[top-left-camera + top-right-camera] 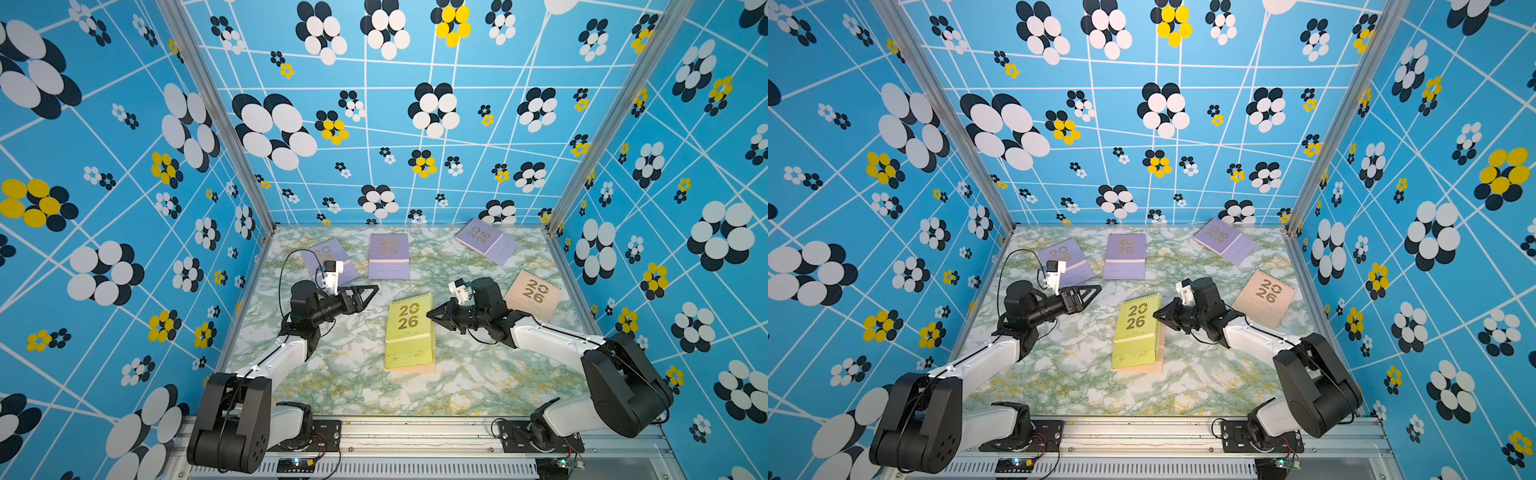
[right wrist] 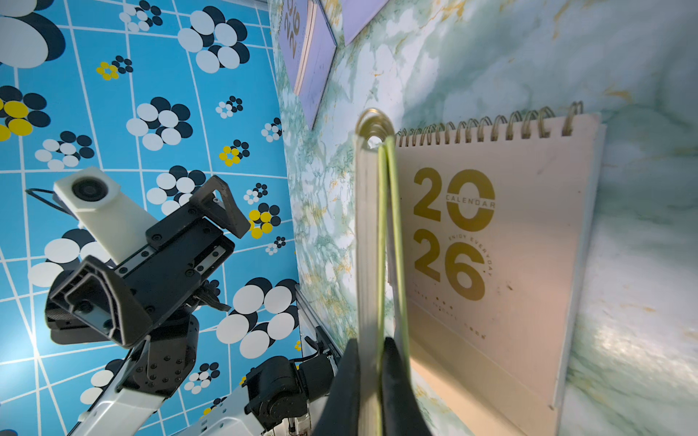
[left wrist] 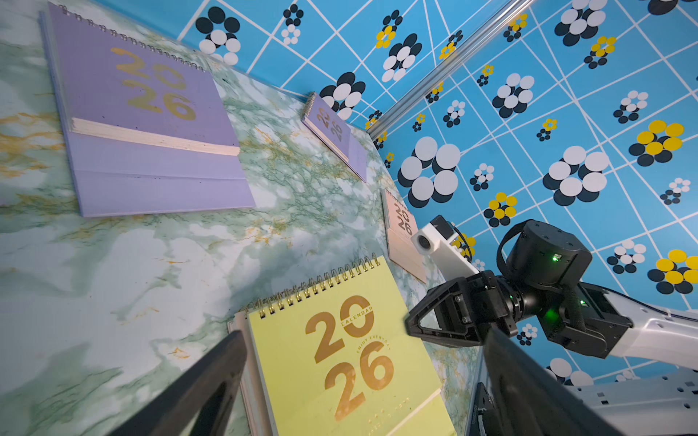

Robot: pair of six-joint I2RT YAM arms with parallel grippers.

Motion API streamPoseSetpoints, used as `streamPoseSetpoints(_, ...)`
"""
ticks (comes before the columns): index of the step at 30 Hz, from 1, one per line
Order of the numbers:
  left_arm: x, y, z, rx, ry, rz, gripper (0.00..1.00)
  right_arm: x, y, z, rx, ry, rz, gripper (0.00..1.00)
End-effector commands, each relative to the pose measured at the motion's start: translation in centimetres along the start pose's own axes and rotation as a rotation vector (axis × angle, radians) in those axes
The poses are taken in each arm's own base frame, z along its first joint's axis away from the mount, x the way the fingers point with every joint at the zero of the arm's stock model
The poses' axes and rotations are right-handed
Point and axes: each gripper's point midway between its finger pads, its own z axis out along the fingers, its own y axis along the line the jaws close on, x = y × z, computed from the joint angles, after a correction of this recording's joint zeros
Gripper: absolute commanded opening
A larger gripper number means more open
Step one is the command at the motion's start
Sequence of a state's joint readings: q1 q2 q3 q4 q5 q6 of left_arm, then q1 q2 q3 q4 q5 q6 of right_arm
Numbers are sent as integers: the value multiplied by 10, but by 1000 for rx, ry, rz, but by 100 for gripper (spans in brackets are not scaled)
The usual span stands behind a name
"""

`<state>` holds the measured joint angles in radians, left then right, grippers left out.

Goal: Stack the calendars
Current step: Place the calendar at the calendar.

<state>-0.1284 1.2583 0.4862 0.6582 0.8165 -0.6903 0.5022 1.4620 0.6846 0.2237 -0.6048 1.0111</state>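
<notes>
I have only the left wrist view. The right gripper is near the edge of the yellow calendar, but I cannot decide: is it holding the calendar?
Observer: Yes. The right wrist view shows the right gripper shut on the side edge of the yellow calendar.
Operator: Is something lying below the yellow one?
Observer: A peach calendar lies flat beneath it, cover up.
Operator: I count only two lilac calendars.
Observer: There are three. In both top views a third lilac calendar lies at the rear left, outside your view.
</notes>
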Motion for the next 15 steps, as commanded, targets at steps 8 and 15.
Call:
streamPoseSetpoints(8,-1,-25,15,55,48,87,100,3,-15,3,20,-4,8,0)
streamPoseSetpoints(15,14,-34,26,70,97,95,100,5,-27,7,55,6,14,0)
